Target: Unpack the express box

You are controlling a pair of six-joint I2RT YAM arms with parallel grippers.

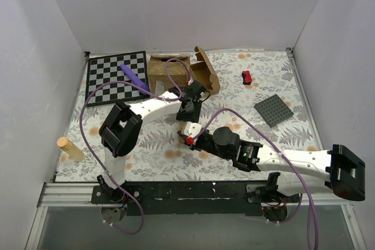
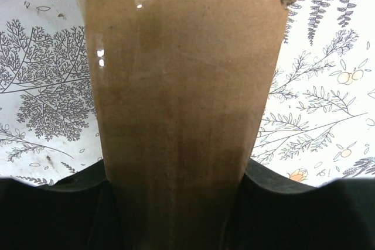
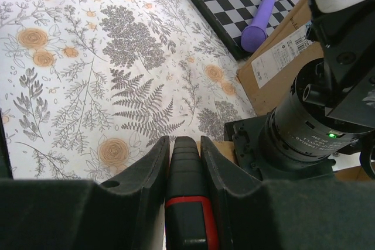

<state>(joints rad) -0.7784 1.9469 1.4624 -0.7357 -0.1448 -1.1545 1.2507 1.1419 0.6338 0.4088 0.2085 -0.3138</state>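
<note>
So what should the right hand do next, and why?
Probably open the express box with the black-and-red item. The right hand is shut on it, close to the express box, whose cardboard the left hand grips.

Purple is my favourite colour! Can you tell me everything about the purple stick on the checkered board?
The purple stick is a smooth cylinder with rounded ends, plastic-looking. It lies flat and slantwise on the checkered board, near its right edge, one end beside the brown box. Nothing grips it; whether it touches the box is unclear.
</note>
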